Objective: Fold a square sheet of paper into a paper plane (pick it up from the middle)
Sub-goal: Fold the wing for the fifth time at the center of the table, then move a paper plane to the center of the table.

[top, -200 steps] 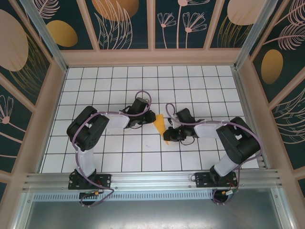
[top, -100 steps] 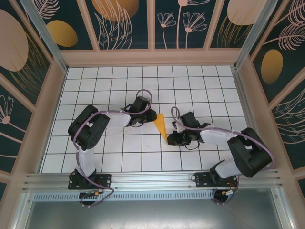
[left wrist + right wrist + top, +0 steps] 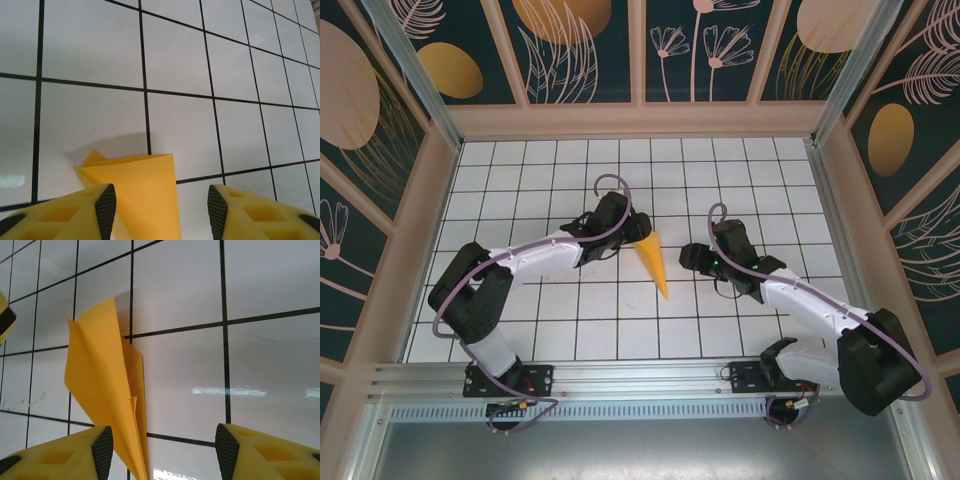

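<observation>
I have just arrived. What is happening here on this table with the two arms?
Two robot arms are working on an orange-yellow paper plane. It is already folded into a narrow dart and lies on the tiled table between them. The left hand is open at its wide end, and the right hand is open too, a little to the side. Neither hand grips the paper now.

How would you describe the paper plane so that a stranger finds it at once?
Look at the white tiled table, near its middle, between the left gripper and the right gripper. There lies the paper plane, a narrow orange-yellow dart with its tip toward the table's near edge. The orange ovals sit on the walls; this lies on the tiles.
</observation>
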